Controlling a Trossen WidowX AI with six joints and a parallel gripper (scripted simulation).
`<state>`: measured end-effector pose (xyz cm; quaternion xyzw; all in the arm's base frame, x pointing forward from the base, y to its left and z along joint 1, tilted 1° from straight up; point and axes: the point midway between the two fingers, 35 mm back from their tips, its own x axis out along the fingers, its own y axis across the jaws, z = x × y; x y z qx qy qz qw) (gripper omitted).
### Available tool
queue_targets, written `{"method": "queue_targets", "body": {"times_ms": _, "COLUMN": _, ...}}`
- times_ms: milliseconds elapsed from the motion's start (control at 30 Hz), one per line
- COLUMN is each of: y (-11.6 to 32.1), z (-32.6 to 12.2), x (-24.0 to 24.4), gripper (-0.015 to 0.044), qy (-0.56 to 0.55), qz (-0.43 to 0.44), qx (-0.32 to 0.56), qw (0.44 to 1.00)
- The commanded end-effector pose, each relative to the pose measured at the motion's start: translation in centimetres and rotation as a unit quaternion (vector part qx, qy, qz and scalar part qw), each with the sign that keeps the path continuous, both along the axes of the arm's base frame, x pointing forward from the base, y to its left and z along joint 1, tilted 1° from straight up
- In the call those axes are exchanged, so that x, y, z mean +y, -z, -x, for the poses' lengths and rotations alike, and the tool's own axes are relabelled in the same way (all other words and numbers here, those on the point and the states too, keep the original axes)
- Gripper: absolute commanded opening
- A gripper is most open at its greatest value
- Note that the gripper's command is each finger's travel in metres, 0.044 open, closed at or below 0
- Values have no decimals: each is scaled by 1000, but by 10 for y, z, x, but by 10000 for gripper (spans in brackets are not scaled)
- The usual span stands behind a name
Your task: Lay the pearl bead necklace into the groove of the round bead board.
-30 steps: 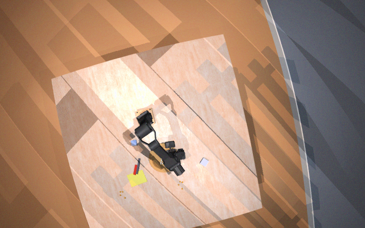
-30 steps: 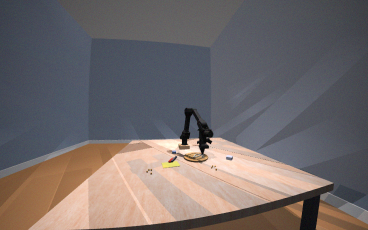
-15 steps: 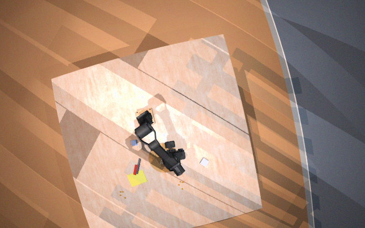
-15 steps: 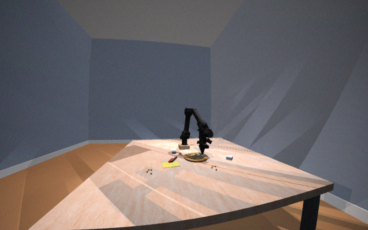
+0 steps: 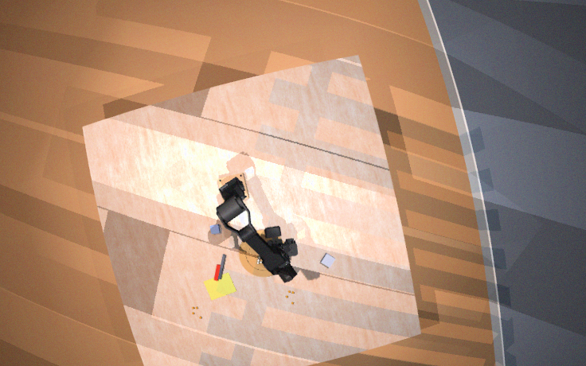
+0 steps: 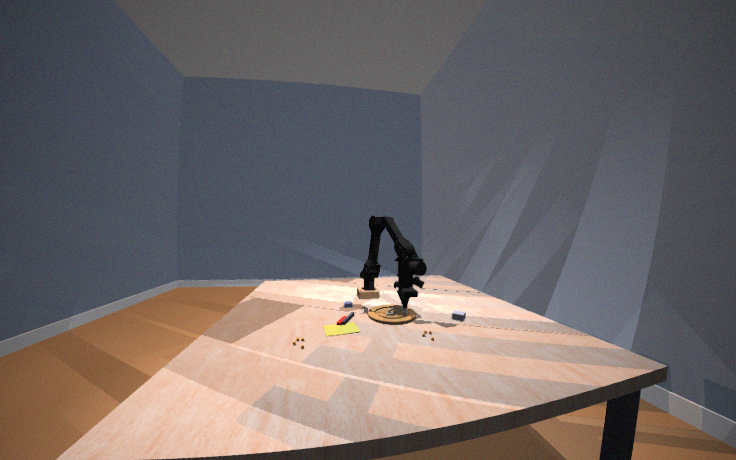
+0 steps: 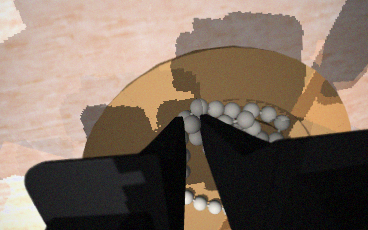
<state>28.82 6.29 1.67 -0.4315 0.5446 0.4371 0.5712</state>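
Observation:
The pearl bead necklace (image 7: 245,119) (image 6: 389,313) lies bunched on the round wooden bead board (image 7: 145,90) (image 5: 248,268) (image 6: 392,317). Several beads form a doubled cluster right of the fingertips in the wrist view, beside and over part of the thin groove line. Another stretch of beads shows lower down between the fingers. My gripper (image 7: 191,123) (image 6: 406,306) is shut on a bead of the necklace, low over the board. In the top view the arm hides the fingers and much of the board. The black fingers hide part of the strand in the wrist view.
A blue block (image 5: 215,229) (image 6: 348,304) lies near the arm's base. A pale block (image 5: 327,260) (image 6: 458,315) lies right of the board. A red and dark marker (image 5: 216,271) lies by a yellow sheet (image 5: 220,288) (image 6: 341,329). Small amber balls lie in two groups.

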Motion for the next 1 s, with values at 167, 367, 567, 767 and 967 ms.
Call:
{"method": "queue_targets", "body": {"times_ms": 167, "y": 4, "z": 3, "x": -1, "gripper": 0, "qy": 2, "qz": 3, "qx": 8, "qw": 1000}}
{"method": "queue_targets", "body": {"times_ms": 367, "y": 4, "z": 3, "x": -1, "gripper": 0, "qy": 2, "qz": 3, "qx": 8, "qw": 1000}}
{"method": "queue_targets", "body": {"times_ms": 567, "y": 0, "z": 0, "x": 0, "gripper": 53, "qy": 0, "qz": 0, "qx": 0, "qw": 1000}}
{"method": "queue_targets", "body": {"times_ms": 767, "y": 0, "z": 0, "x": 0, "gripper": 210, "qy": 0, "qz": 0, "qx": 0, "qw": 1000}}
{"method": "queue_targets", "body": {"times_ms": 967, "y": -2, "z": 1, "x": 0, "gripper": 368, "qy": 1, "qz": 1, "qx": 2, "qw": 1000}}
